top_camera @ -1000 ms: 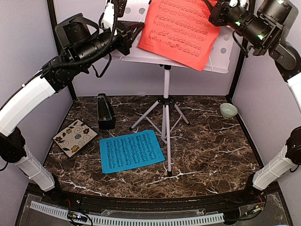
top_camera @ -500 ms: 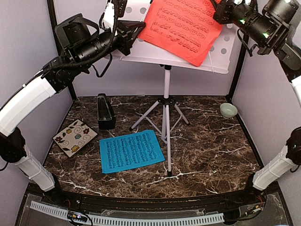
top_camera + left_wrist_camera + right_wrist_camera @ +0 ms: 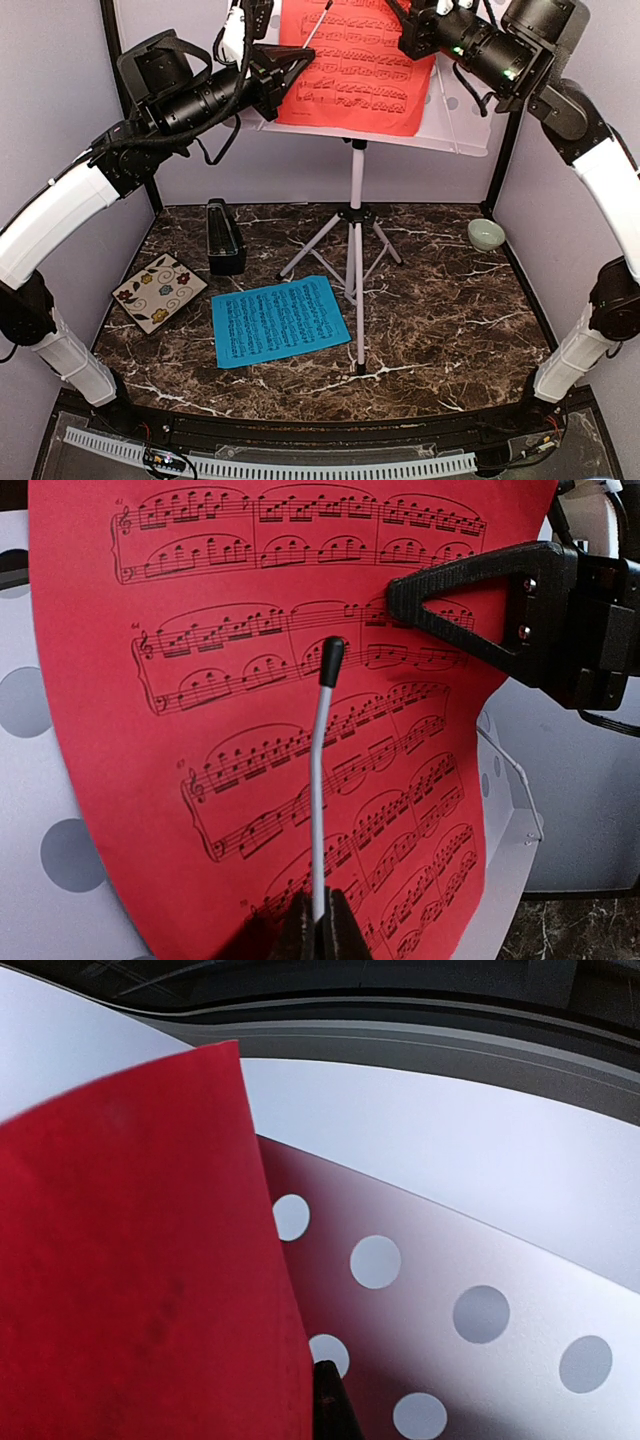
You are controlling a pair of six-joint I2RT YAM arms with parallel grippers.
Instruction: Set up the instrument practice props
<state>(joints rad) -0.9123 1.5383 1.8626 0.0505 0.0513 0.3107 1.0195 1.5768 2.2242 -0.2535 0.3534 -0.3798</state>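
Left wrist view gives me the red sheet lying against the stand. It is thin, floppy paper, best pinched at an edge. My right gripper nips its right edge, the rear finger hidden behind the paper. My left gripper is clamped on the wire clip. The sheet's bottom edge is cut off, so I cannot tell whether it is seated.

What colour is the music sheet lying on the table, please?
The music sheet is blue with black notation; top external view shows it best.
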